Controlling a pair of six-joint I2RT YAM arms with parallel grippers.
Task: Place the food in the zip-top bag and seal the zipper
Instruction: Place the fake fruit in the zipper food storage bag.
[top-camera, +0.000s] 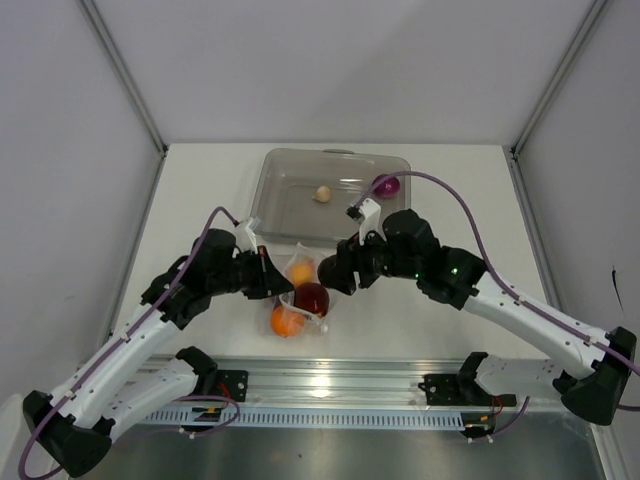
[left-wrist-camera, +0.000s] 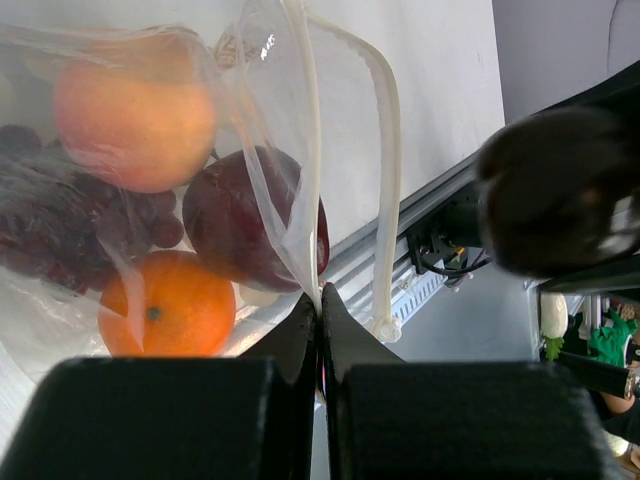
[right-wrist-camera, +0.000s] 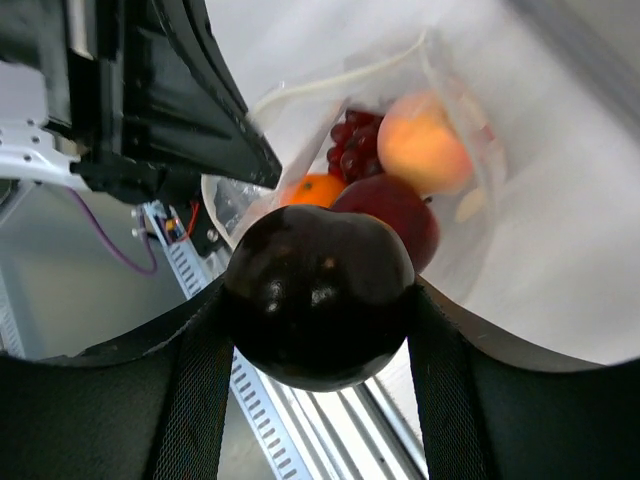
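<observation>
White walls (top-camera: 330, 70) closed in a white table (top-camera: 200, 200), and an aluminium rail (top-camera: 330, 383) ran along the lower part of the top view. At upper centre sat a translucent grey tray (top-camera: 275, 195). A beige bulb (top-camera: 323, 194) lay near its middle, and a purple onion-like ball (top-camera: 386, 186) sat at its right end, partly crossed by a purple cable (top-camera: 450, 190).

Just below the tray, at the centre of the frame, the zip-top bag (top-camera: 298, 300) rested on the table between the two arms. Four pieces were inside it. In the left wrist view the peach (left-wrist-camera: 135, 110) was at upper left, the grape bunch (left-wrist-camera: 60, 225) at the left edge, the orange (left-wrist-camera: 165, 305) below them, and the dark red fruit (left-wrist-camera: 240, 215) at centre, nearest the mouth.

The left gripper (left-wrist-camera: 320, 305) was clenched on one thin lip of the bag's mouth, its jaws pressed together with only the film between them. The zipper (left-wrist-camera: 388, 180), a pale ribbed strip, arched from the top of that frame down to a point beside the fingertips, so the mouth gaped.

The right gripper (top-camera: 338, 275) grasped the blackish fruit (right-wrist-camera: 318, 295), its fingers spread wide around it. The fruit filled the centre of the right wrist view, with the open bag beyond it at upper centre. It was outside the bag, near the mouth.
</observation>
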